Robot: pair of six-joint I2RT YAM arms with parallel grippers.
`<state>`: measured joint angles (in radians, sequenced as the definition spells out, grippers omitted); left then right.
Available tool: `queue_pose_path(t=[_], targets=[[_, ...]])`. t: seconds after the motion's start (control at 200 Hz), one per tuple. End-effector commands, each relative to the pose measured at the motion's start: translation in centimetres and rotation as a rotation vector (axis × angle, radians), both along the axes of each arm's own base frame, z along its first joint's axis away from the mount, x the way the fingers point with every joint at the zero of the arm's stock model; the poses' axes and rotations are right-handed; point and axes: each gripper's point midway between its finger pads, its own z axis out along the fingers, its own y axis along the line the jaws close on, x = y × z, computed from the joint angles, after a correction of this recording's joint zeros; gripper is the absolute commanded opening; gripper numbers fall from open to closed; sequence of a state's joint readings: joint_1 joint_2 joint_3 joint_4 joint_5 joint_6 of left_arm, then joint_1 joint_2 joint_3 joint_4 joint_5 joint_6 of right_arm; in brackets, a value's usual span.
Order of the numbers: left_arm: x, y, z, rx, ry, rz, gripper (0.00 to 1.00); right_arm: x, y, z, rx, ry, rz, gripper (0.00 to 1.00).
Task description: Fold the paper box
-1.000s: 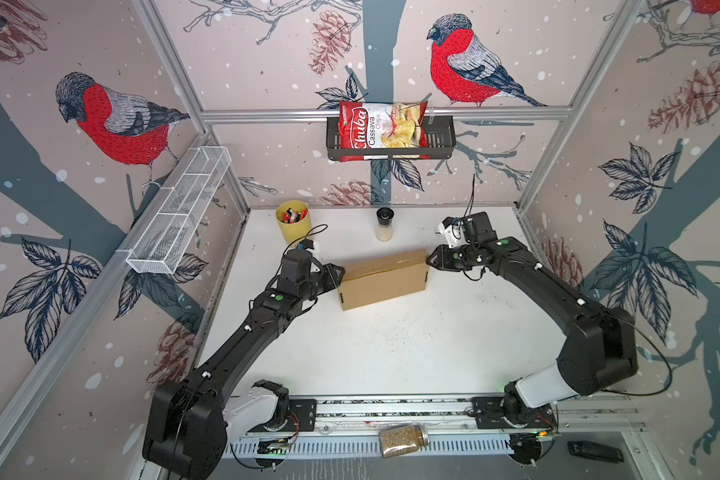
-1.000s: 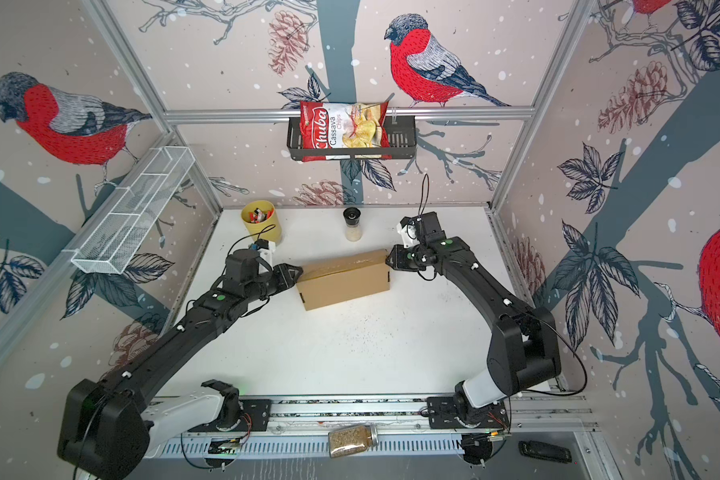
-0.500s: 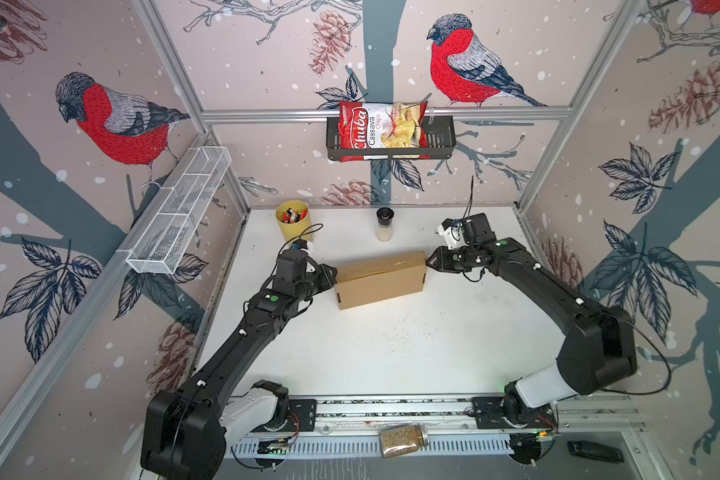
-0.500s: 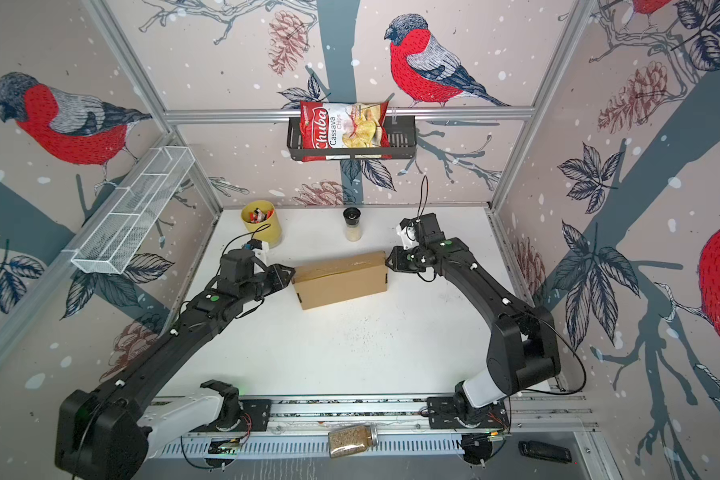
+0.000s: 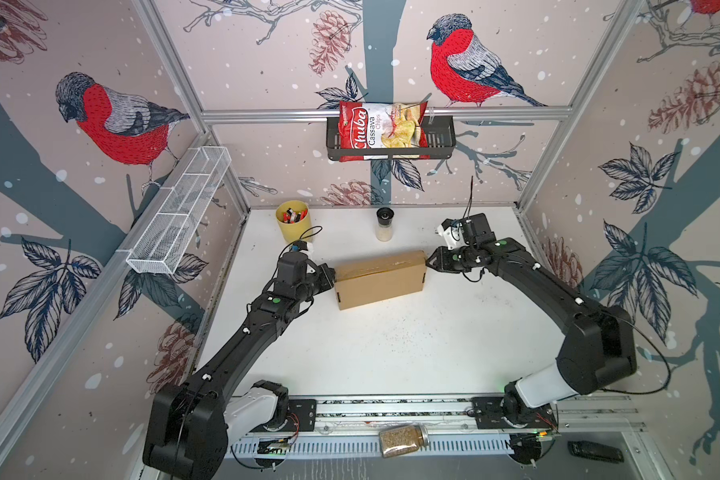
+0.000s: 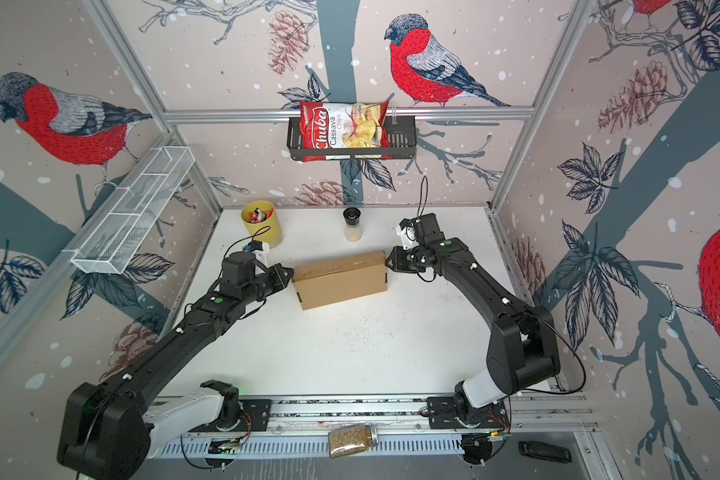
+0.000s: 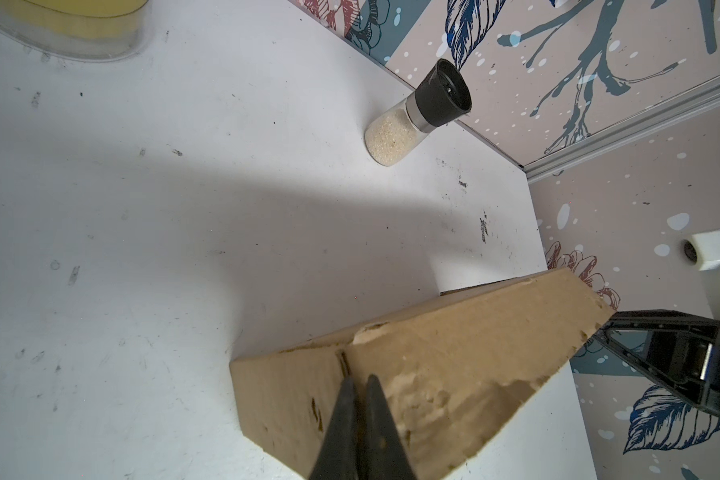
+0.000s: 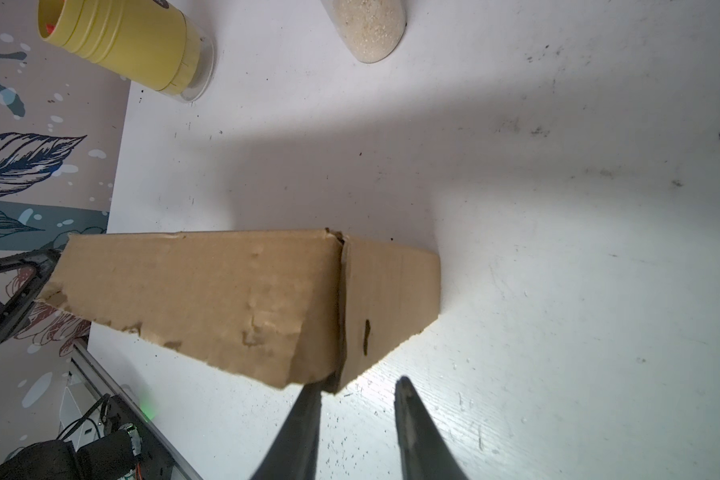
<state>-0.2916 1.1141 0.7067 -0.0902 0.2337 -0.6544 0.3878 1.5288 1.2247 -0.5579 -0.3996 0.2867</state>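
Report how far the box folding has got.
Done: the box stands closed and rectangular, lid down. In hand: the left gripper, shut, has its tips against one end; the right gripper, open, sits at the opposite corner. Remaining: perhaps seating end tabs; whether they are locked cannot be told.

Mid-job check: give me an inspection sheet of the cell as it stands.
Surface: white tabletop, scuffed, dark specks.
Job's things: paper box looks closed, lying mid-table between the grippers.
Clutter: yellow cup of markers and grinder at the back; grain jar by the front rail.
Grippers: left gripper shut, against the box's end; right gripper open, one finger at the opposite corner.
Cables: left wrist cable loops clear of the box.
Surroundings: bird-print walls; chips bag in a wall basket.
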Motion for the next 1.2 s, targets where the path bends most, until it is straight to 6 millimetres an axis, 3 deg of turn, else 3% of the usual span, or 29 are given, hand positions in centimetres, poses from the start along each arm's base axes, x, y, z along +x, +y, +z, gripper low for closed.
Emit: queue_pose_path(t=[0.0, 0.475, 0.68, 0.901, 1.196], targets=[[-1.2, 0.6, -2.3, 0.043, 0.089, 0.004, 0.07, 0.1, 0.3, 0.4, 0.014, -0.001, 0.005, 0.32], [-0.8, 0.7, -2.0, 0.051, 0.079, 0.002, 0.08, 0.5, 1.0, 5.1, 0.234, -0.028, 0.049, 0.53], [-0.8, 0.8, -1.9, 0.057, 0.076, 0.004, 0.08, 2.7, -0.3, 4.0, 0.209, -0.029, -0.051, 0.56], [-0.7, 0.9, -2.0, 0.064, 0.077, 0.003, 0.07, 2.0, 0.6, 1.8, 0.198, 0.032, -0.029, 0.54], [-0.9, 1.0, -2.7, 0.07, 0.088, 0.004, 0.07, 1.3, 0.2, -0.7, 0.221, 0.092, -0.041, 0.37]])
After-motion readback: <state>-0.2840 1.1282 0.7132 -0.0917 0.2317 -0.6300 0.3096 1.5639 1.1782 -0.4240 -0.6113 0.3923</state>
